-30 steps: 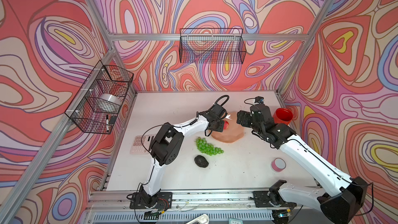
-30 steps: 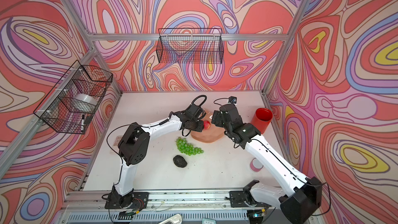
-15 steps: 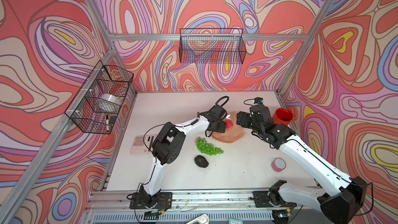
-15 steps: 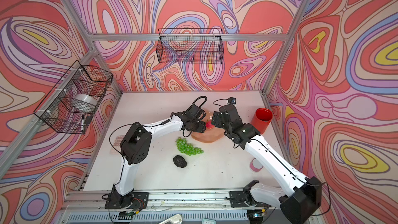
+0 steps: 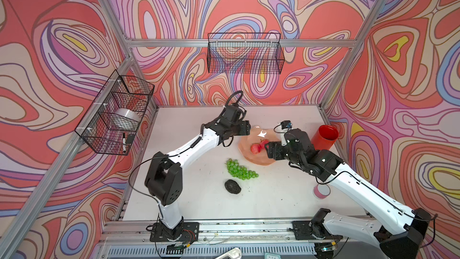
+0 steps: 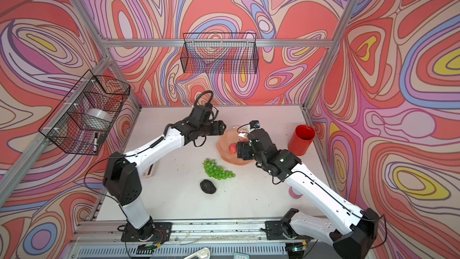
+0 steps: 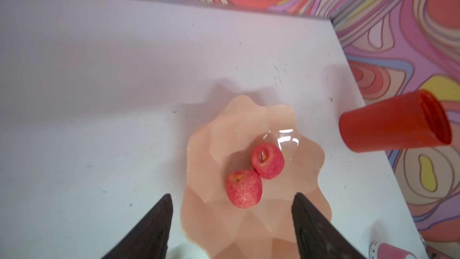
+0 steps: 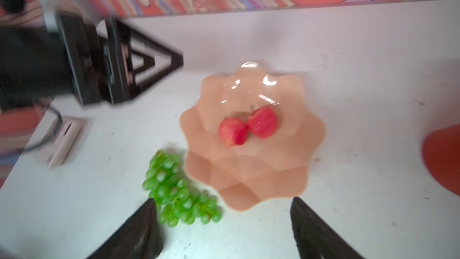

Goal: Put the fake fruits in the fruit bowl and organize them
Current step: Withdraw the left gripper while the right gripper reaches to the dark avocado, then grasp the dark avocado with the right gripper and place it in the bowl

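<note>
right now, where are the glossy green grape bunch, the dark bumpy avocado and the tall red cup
glossy green grape bunch [image 5: 240, 171]: in a top view, its middle
dark bumpy avocado [image 5: 232, 186]: in a top view, centre of its skin
tall red cup [image 5: 323, 142]: in a top view, its outer wall

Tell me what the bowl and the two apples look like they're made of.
Bowl: likely glossy plastic or glazed ceramic; sharp white highlights on smooth peach facets. Apples: probably foam or plastic, matte grainy finish; finely speckled red skin without shine.
</note>
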`<state>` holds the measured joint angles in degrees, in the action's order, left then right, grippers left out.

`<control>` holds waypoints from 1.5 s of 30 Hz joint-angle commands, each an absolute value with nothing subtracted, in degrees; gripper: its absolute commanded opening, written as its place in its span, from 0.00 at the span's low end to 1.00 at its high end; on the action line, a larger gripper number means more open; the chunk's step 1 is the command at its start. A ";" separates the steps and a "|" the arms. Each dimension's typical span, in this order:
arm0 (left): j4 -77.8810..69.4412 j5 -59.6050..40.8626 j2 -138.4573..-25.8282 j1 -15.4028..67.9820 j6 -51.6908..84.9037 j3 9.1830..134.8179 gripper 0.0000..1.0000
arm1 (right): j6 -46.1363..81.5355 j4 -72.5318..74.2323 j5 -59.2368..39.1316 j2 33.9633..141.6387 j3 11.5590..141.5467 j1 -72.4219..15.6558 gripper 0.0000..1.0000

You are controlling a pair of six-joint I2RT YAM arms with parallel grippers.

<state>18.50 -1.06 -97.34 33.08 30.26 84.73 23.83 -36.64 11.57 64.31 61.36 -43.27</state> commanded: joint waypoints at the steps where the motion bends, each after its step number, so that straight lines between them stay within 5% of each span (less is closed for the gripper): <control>1: 15.65 5.23 -88.97 29.29 30.73 78.48 0.82 | 22.36 -35.33 11.25 69.86 60.79 -51.65 0.87; 5: 15.56 7.55 -78.73 22.78 32.49 69.18 0.93 | 22.29 -32.54 10.52 79.36 62.72 -58.76 0.86; 13: 15.87 1.15 -64.13 8.61 37.64 54.86 0.97 | 20.84 -26.98 6.31 93.14 64.78 -63.10 0.84; 27: 20.56 2.27 -59.92 5.55 35.54 52.56 1.00 | 21.53 -24.87 3.53 104.33 66.96 -63.63 0.75; 37: 21.27 2.91 -58.02 4.86 34.89 51.34 1.00 | 23.08 -25.28 3.57 106.11 66.04 -63.82 0.57; 45: 21.07 3.60 -57.36 4.40 34.14 50.98 1.00 | 24.07 -32.13 6.33 95.82 69.58 -62.16 0.45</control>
